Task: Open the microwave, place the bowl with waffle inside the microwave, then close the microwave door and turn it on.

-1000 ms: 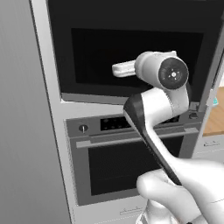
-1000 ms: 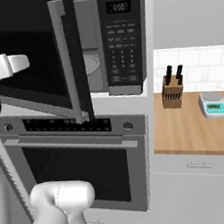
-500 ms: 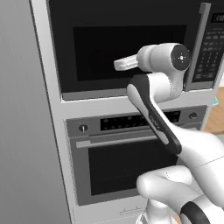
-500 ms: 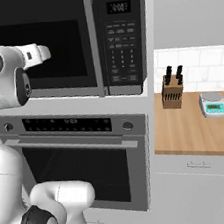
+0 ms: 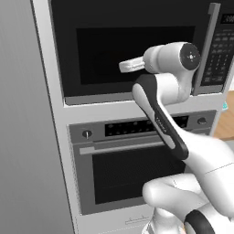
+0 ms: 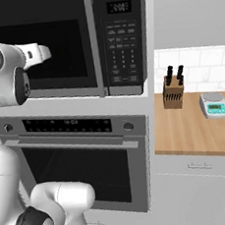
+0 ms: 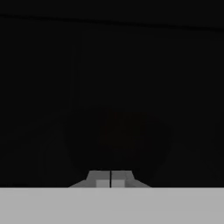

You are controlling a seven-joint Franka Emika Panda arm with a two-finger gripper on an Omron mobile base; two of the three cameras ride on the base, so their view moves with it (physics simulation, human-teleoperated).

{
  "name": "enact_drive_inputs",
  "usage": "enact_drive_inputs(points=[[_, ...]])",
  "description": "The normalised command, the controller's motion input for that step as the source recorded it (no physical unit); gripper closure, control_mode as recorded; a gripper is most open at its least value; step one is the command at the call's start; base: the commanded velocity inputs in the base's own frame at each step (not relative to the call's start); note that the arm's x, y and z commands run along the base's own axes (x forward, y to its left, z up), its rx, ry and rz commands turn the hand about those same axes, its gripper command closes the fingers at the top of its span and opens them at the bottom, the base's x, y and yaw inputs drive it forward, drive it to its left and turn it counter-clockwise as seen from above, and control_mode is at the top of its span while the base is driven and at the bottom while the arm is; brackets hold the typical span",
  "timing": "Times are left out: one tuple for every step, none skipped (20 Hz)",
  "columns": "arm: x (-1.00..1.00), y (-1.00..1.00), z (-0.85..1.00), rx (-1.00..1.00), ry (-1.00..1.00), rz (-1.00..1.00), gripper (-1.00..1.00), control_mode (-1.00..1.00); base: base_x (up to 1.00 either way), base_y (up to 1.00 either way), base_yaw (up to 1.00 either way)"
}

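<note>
The black microwave (image 5: 137,45) (image 6: 67,40) is built in above the oven. The microwave door (image 5: 132,50) (image 6: 52,47) lies flush and closed, its grey vertical bar handle (image 5: 208,48) (image 6: 93,42) beside the keypad panel (image 6: 121,44). My gripper (image 5: 121,67) (image 6: 47,51) (image 7: 110,180) is shut with nothing in it, its tips against or just off the dark window, left of the handle. In the hand view a faint rounded shape (image 7: 116,140) shows behind the dark glass; I cannot tell what it is. The bowl with waffle is hidden.
A grey oven (image 5: 123,155) (image 6: 74,153) with a horizontal handle sits under the microwave. To the right, a wooden counter (image 6: 196,134) carries a knife block (image 6: 172,89) and a small scale (image 6: 213,105). A tall grey panel (image 5: 23,137) stands on the left.
The microwave door stood ajar a second ago and has swung flush shut. My hand followed it in toward the window, with the gripper staying shut.
</note>
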Motion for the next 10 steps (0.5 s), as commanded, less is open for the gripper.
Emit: enact_drive_inputs(points=[[0.0, -0.14, 0.0, 0.0, 0.0, -0.01, 1.0, -1.0, 0.0, 0.0, 0.0], [-0.14, -0.41, 0.0, 0.0, 0.0, 0.0, 1.0, -1.0, 0.0, 0.0, 0.0], [-0.49, -0.53, 0.0, 0.03, 0.0, 0.0, 1.0, -1.0, 0.0, 0.0, 0.0], [-0.79, -0.64, 0.0, 0.07, 0.0, 0.0, 1.0, -1.0, 0.0, 0.0, 0.0], [-1.0, -0.67, 0.02, 0.11, 0.0, 0.01, 1.0, -1.0, 0.0, 0.0, 0.0], [-1.0, -0.69, 0.11, 0.14, -0.02, 0.03, 1.0, -1.0, 0.0, 0.0, 0.0], [-1.0, -0.69, 0.16, 0.17, -0.04, 0.05, 1.0, -1.0, 0.0, 0.0, 0.0], [-1.0, -0.69, 0.23, 0.19, -0.06, 0.05, 1.0, -1.0, 0.0, 0.0, 0.0], [-1.0, -0.7, 0.26, 0.21, -0.07, 0.05, 1.0, -1.0, 0.0, 0.0, 0.0], [-1.0, -0.68, 0.31, 0.23, -0.08, 0.05, 1.0, -1.0, 0.0, 0.0, 0.0]])
